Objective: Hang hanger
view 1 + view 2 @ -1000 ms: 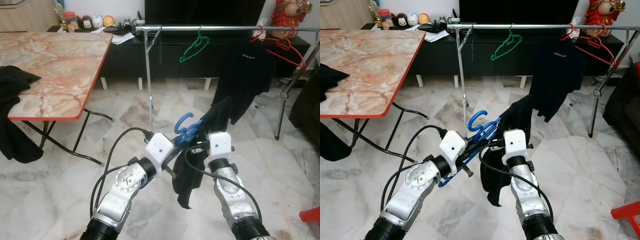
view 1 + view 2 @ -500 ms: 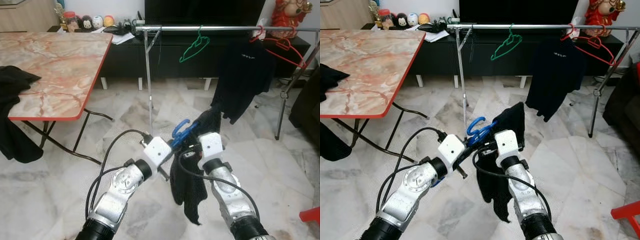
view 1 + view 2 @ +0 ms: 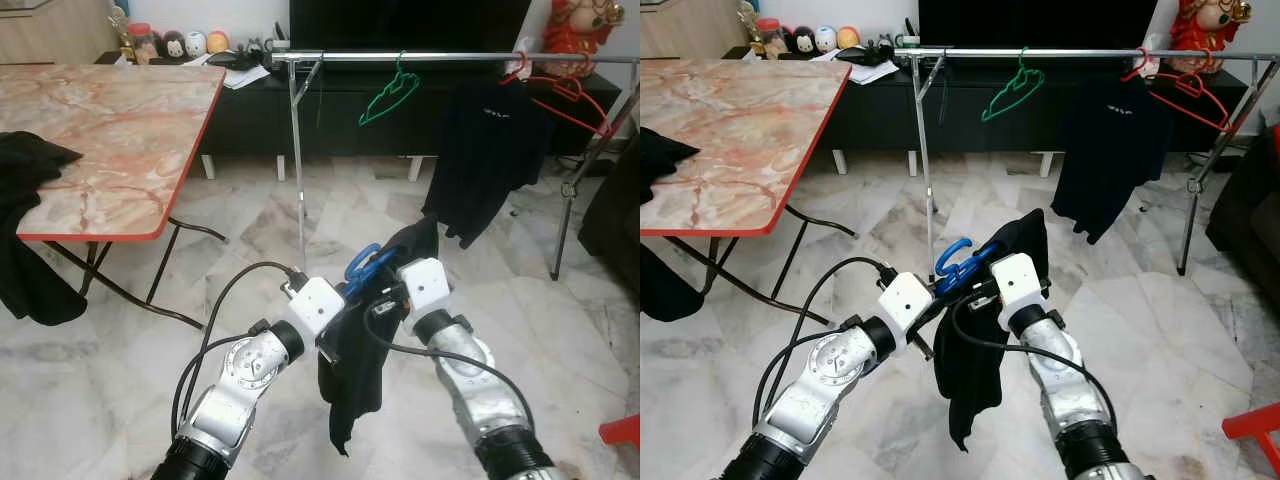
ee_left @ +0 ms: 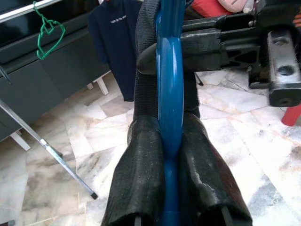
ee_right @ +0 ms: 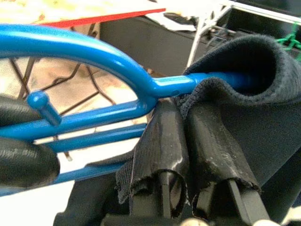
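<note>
While the blue hanger (image 3: 362, 268) sits low in front of the robot, well short of the clothes rail (image 3: 450, 57), both arms are busy with it at once. The left pincer (image 4: 171, 141) has its 2 black fingers pressed together on the hanger's blue bar, as the left wrist view shows. The right pincer (image 5: 188, 141) is pinched on a fold of the black garment (image 3: 360, 350) just beside the hanger's shoulder. That garment drapes from the hanger and hangs down toward 6 o'clock between the 2 forearms, clear of the marble floor (image 3: 250, 220).

The step in hand looks like dressing the hanger, or steadying the cloth on it, before the carry; the hanging itself is not yet done. The rail lies off at 12 o'clock, and already carries a green hanger (image 3: 388, 95), a dark shirt (image 3: 490, 150) and a red hanger (image 3: 560, 95). The marble-patterned folding table (image 3: 100, 130) stands at 10 o'clock.

The next move probably calls for raising the hook to rail height and stepping closer. A bare stretch of rail between the green hanger and the dark shirt seems the likeliest target. The risk is the cloth slipping off 1 shoulder during the lift.
</note>
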